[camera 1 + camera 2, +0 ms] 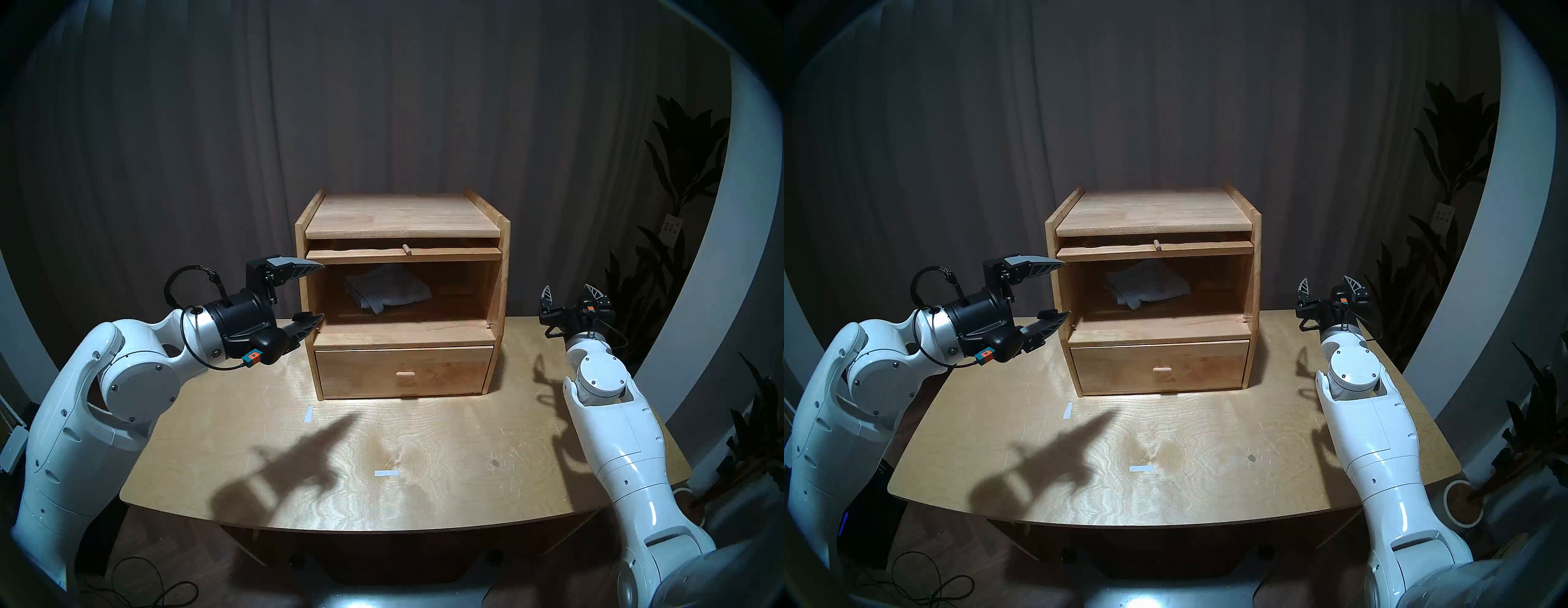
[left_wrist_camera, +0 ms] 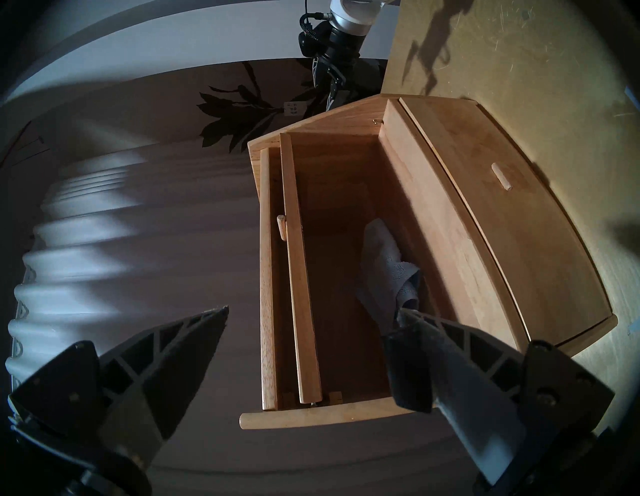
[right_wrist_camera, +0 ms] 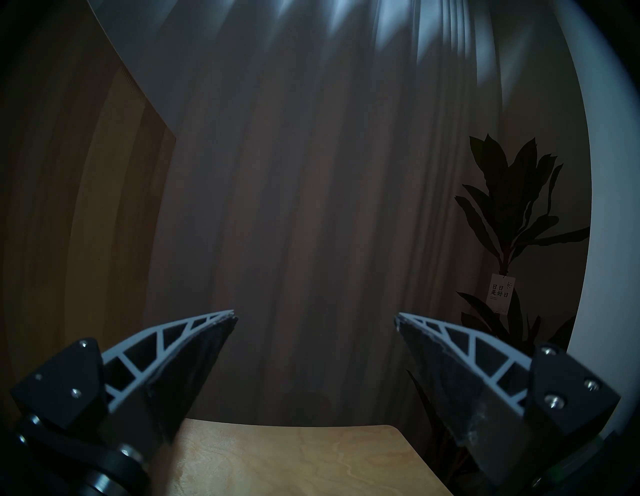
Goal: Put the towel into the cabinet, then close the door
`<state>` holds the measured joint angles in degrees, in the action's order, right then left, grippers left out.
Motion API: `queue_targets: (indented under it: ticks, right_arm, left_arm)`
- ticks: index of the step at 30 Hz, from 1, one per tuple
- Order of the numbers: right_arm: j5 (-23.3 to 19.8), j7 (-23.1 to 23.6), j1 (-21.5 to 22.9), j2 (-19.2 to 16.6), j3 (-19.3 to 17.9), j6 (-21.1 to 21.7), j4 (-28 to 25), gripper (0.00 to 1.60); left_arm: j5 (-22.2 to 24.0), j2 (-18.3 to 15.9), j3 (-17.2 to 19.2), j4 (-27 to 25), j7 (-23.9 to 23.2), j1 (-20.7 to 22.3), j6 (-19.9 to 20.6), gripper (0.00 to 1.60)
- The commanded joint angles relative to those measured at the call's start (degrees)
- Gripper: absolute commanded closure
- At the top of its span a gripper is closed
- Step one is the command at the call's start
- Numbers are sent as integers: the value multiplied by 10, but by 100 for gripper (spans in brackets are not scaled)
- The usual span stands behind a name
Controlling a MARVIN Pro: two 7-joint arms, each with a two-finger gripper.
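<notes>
Left hand [image 1: 320,295] hangs with its fingers spread wide and empty, level with the left front edge of the cabinet [image 1: 403,293]. Just ahead of it and to its right, the towel [image 1: 387,288] lies crumpled inside the upper compartment. Above that opening the door [image 1: 403,253] is slid back flat under the top. Right hand [image 1: 570,293], also wide and empty, hovers over the counter [image 1: 424,446] well to the cabinet's right.
</notes>
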<state>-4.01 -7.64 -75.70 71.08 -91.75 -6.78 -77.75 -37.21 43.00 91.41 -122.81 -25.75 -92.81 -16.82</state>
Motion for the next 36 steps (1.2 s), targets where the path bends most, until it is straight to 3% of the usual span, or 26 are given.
queue_targets:
  ticks: [1,20,36]
  right_arm:
    - [3,-3,15,-1,-1,-17,-3,0]
    - [12,-12,21,-2,5,-34,12,0]
    - [19,-20,26,-3,10,-46,22,0]
  left_arm:
    - [-17,20,-26,3,7,63,24,0]
    - [-80,82,-116,54,-15,167,91,0]
    - [-127,152,-164,127,-54,246,138,0]
